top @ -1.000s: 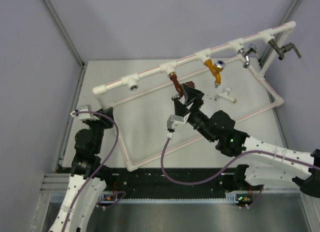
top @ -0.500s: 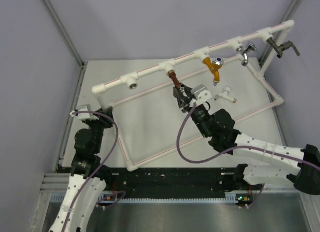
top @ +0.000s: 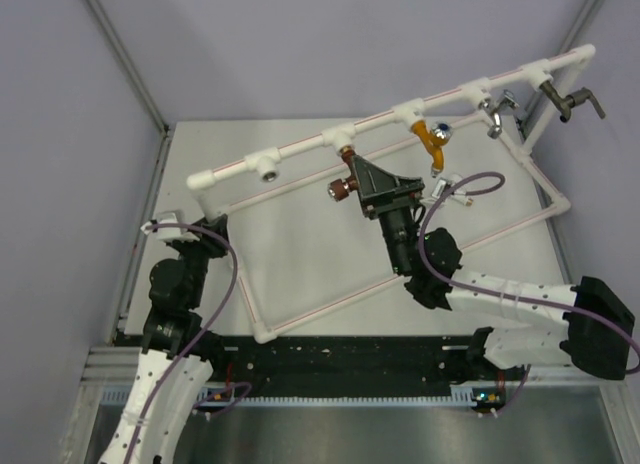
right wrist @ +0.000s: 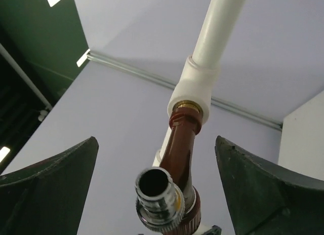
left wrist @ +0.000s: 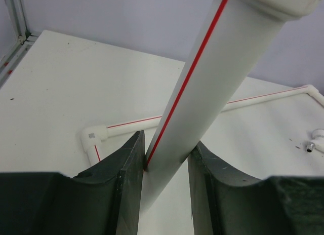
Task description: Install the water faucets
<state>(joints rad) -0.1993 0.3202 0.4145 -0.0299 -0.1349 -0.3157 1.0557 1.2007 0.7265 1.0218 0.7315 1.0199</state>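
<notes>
A reddish-brown water faucet (top: 346,172) with a silver tip (right wrist: 158,194) hangs screwed into a tee of the white pipe frame (top: 290,150). My right gripper (top: 372,180) is open around this faucet (right wrist: 183,144), and neither finger touches it. A white faucet (top: 452,190) lies on the table just right of that gripper, and shows at the edge of the left wrist view (left wrist: 314,144). My left gripper (left wrist: 167,141) is shut on the frame's red-striped upright pipe (left wrist: 212,68) at the left end (top: 203,209).
An orange faucet (top: 432,139), a silver one (top: 495,109) and a dark one (top: 570,99) hang from the top rail further right. One tee (top: 265,164) near the left end holds nothing. The frame's base pipes (top: 330,294) lie on the white table.
My right gripper closed on the reddish-brown faucet, turned with it, then opened. The spout now points toward my right gripper. The left arm has not moved.
</notes>
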